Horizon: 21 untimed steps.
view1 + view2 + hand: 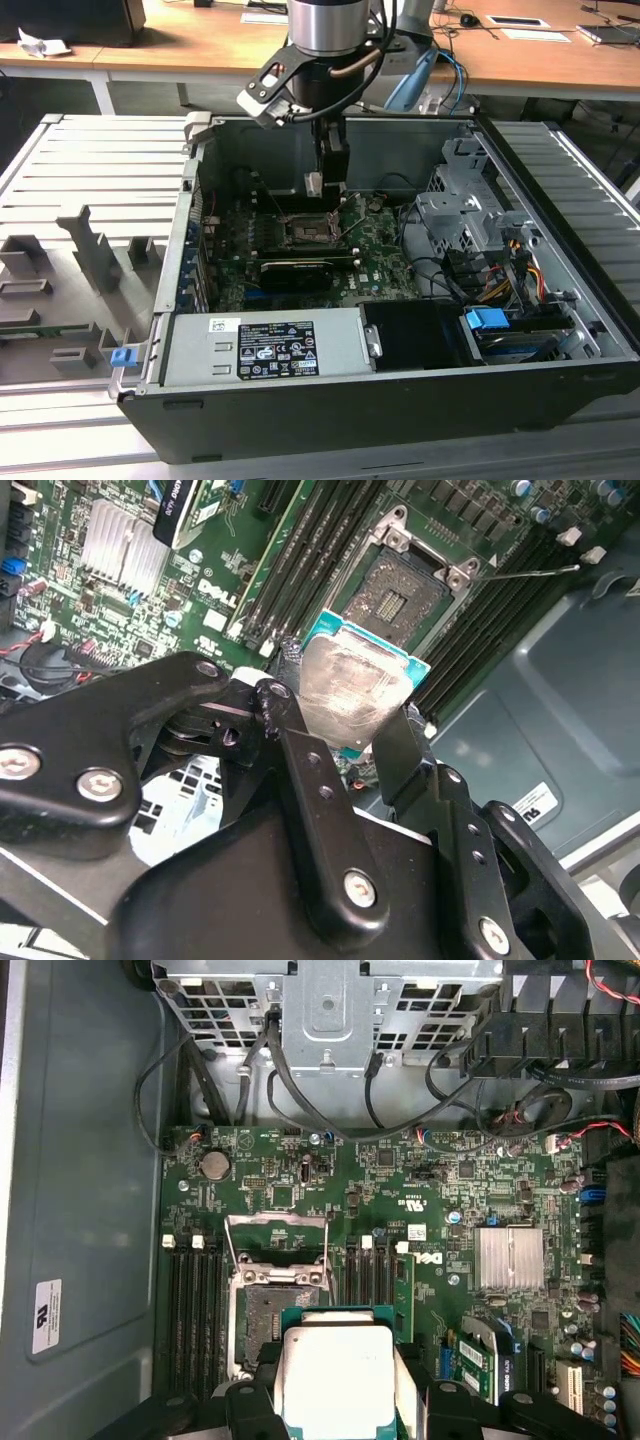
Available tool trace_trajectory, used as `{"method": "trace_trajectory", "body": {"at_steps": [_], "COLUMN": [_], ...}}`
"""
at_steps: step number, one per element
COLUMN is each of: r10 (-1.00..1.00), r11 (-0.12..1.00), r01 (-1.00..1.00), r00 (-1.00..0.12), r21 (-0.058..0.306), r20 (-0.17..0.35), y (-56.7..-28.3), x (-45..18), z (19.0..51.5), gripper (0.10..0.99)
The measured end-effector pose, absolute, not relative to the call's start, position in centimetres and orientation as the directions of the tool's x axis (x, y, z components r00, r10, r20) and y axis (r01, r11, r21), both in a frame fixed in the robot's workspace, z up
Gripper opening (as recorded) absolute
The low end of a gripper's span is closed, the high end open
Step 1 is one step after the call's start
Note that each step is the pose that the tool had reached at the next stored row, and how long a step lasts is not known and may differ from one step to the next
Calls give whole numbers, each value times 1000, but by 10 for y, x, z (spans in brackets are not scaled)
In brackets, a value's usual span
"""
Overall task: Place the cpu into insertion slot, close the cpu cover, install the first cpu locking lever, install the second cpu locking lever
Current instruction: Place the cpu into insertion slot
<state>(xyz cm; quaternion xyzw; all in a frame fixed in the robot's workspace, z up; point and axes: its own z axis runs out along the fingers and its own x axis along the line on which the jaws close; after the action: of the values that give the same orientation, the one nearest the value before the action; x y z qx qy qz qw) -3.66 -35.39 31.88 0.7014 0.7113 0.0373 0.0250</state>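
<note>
Upper centre of the exterior view, gripper (326,182) hangs inside the open computer case (450,410), fingers narrowed and clamped on the edges of one cpu (352,690). Cpu is held above one bare insertion slot (268,1312), not touching it. One cpu cover (280,1221) stands open.

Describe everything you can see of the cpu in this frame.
The cpu is a flat square chip with a silvery-grey metal top that looks smeared and dull, set on a teal-green base that shows around its edges. The gripper is shut on it, with black fingers pressing two opposite sides. It is held above the motherboard, close to the insertion slot but not seated; the socket lies uncovered.
</note>
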Motion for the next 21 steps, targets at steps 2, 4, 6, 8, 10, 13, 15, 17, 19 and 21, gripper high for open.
{"method": "trace_trajectory", "body": {"at_steps": [2,4,6,8,10,13,15,17,19,21], "r10": [1000,1000,1000,1000,1000,1000,1000,1000,1000,1000], "r11": [13,13,13,13,13,13,13,13,13,13], "r01": [996,996,996,996,996,996,996,996,996,996], "r00": [-15,-15,-15,-15,-15,-15,-15,-15,-15,-15], "r21": [88,88,88,88,88,88,88,88,88,88], "r20": [17,17,17,17,17,17,17,17,17,17], "y": [-354,-354,-354,-354,-354,-354,-354,-354,-354,-354], "x": [-37,-38,-38,-40,-41,-42,-43,-45,-48,-49], "z": [319,318,318,318,318,317,317,316,315,315], "gripper": [529,529,529,529,529,529,529,529,529,529]}}
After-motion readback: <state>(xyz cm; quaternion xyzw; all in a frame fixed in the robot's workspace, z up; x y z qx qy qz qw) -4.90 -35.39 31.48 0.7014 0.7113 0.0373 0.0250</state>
